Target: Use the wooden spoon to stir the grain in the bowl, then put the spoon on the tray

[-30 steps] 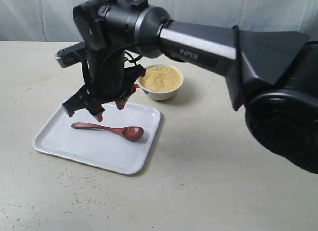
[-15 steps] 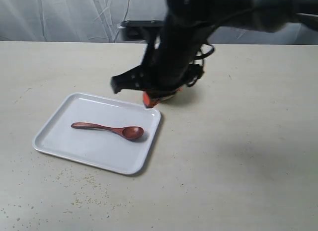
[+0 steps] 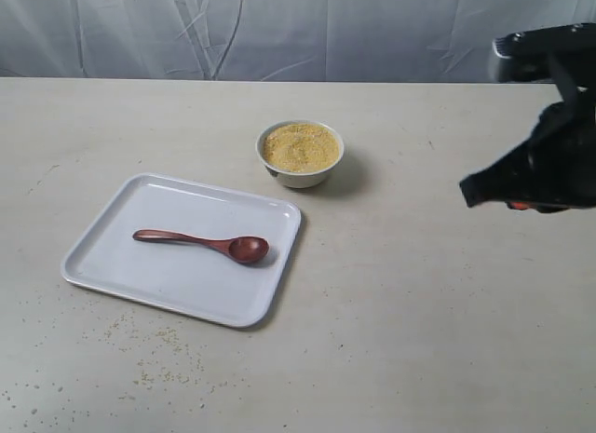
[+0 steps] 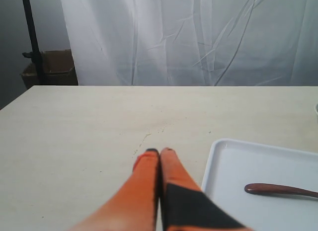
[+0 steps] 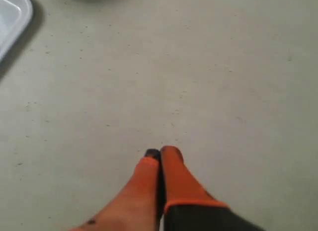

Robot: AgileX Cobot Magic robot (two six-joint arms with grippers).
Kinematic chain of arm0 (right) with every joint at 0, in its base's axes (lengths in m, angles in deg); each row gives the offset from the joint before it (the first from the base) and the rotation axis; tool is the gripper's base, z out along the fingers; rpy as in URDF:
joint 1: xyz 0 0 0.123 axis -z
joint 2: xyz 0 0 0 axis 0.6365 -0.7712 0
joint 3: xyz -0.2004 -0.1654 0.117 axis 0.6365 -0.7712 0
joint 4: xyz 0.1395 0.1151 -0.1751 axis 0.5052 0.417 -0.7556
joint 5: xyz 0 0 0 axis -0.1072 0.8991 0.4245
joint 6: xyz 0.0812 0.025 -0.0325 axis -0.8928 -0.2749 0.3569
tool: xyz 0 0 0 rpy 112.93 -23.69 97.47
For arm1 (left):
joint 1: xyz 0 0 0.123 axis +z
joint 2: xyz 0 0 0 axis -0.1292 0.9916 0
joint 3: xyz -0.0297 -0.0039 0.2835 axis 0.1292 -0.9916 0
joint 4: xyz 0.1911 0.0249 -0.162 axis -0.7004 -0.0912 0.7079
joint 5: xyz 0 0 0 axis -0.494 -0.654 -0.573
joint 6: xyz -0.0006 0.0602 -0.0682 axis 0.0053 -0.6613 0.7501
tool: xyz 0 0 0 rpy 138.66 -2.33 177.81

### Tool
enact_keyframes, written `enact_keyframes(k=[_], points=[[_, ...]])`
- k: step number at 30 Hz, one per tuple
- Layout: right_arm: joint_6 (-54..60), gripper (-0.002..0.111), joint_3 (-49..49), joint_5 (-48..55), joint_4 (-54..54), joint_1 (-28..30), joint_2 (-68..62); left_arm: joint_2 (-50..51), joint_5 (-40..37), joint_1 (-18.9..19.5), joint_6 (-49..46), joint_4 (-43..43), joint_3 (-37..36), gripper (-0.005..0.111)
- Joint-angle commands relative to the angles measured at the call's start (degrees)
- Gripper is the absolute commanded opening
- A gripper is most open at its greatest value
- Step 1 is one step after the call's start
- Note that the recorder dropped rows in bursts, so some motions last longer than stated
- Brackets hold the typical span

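The dark red-brown wooden spoon [image 3: 207, 242] lies flat on the white tray [image 3: 112, 265], head toward the tray's right side; its handle end [image 4: 278, 190] also shows in the left wrist view, on the tray [image 4: 233, 161]. The small white bowl [image 3: 300, 175] of yellow-tan grain [image 3: 300, 146] stands just behind the tray's far right corner. My right gripper [image 5: 161, 152] is shut and empty over bare table; its arm [image 3: 540, 168] is at the right edge of the exterior view. My left gripper [image 4: 159, 151] is shut and empty beside the tray, out of the exterior view.
Loose grains [image 3: 158, 345] are scattered on the table in front of the tray. A white curtain [image 3: 279, 33] hangs behind the table. A tray corner [image 5: 12, 17] shows in the right wrist view.
The right arm has swung from above the tray, past the bowl, to the far right edge of the table. The spoon stays lying on the tray.
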Motion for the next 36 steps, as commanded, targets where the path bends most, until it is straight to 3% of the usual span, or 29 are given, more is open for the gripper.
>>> enact_keyframes(k=[1, 8, 23, 28, 36], points=[[-2.3, 0.000, -5.2, -2.2, -5.7, 0.5, 9.5, -0.3, 0.4, 0.0, 0.1, 0.0, -0.3, 0.000], [-2.7, 0.000, -9.3, -6.8, -6.7, 0.5, 19.8, -0.3, 0.4, 0.0, 0.1, 0.0, -0.3, 0.000], [-2.8, 0.000, -9.3, -2.2, -6.5, 0.5, 26.3, -0.3, 0.2, 0.0, 0.1, 0.0, -0.3, 0.000], [-2.8, 0.000, -9.3, -2.3, -0.4, 9.9, 35.9, -0.3, 0.2, 0.0, 0.1, -1.0, -0.3, 0.000], [-2.8, 0.000, -10.2, -3.3, 0.2, 10.8, 42.4, -0.3, 0.2, 0.0, 0.1, -1.0, -0.3, 0.000]])
